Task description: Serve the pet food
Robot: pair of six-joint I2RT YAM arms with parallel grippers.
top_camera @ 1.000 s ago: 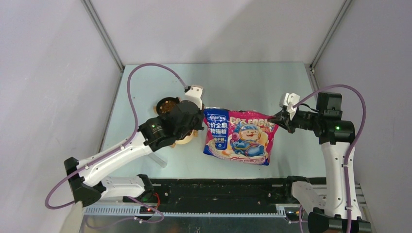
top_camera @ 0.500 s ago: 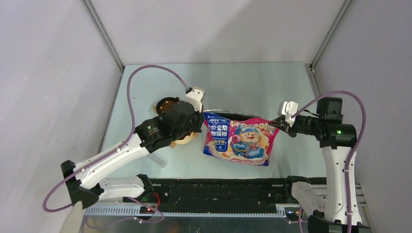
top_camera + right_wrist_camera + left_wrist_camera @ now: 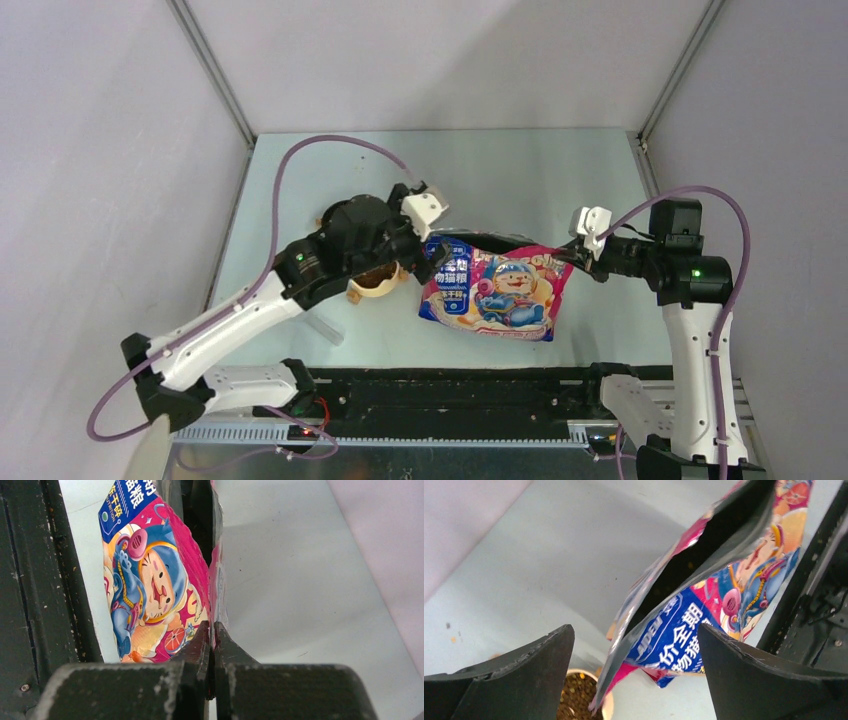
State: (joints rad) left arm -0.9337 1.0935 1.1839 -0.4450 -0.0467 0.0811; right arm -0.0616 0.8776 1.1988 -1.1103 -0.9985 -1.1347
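Observation:
The pet food [image 3: 574,696] is brown kibble filling a tan bowl [image 3: 607,706], seen low in the left wrist view. The same bowl [image 3: 372,288] is half hidden under my left arm in the top view. The blue-and-pink cat bag [image 3: 495,290] lies to its right, its mouth [image 3: 704,545] gaping dark. My left gripper [image 3: 634,630] is wide open, with the bag's loose left corner hanging between the fingers and above the bowl. It sits at the bag's left end [image 3: 432,252]. My right gripper [image 3: 212,628] is shut on the bag's right edge [image 3: 572,255].
A clear plastic scoop [image 3: 325,330] lies on the table near the left arm's forearm. A second brown dish [image 3: 328,215] peeks out behind the left wrist. The black rail [image 3: 450,385] runs along the near edge, with grey walls on both sides.
My left gripper has opened and let go of the bag's left corner, drifting a little right and away. The bag has sagged slightly. The right gripper has kept its hold.

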